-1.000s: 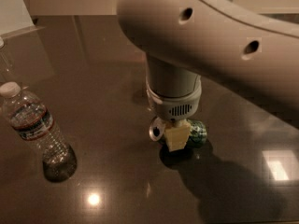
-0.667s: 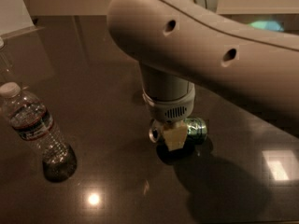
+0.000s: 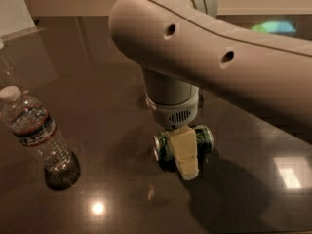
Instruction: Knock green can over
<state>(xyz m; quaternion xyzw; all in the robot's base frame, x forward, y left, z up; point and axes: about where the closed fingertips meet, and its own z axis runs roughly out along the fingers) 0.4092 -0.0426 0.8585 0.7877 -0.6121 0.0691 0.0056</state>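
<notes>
The green can (image 3: pixel 204 139) lies on its side on the dark glossy table (image 3: pixel 97 77), its silver end (image 3: pixel 159 148) pointing left. My gripper (image 3: pixel 186 165) hangs straight down from the big cream arm (image 3: pixel 209 52). It sits right in front of the can's middle, touching or nearly touching it, and hides the can's centre. Its tip hangs above the table just in front of the can.
A clear plastic water bottle (image 3: pixel 40 135) with a white cap stands upright at the left. A white panel (image 3: pixel 14 9) leans at the far back left. The arm's shadow (image 3: pixel 229 199) falls on the table at the front right.
The arm's upper link has swung left and slightly lower. The gripper has shifted a little over the can. The can now lies sideways, showing on both sides of the gripper. The bottle has not moved.
</notes>
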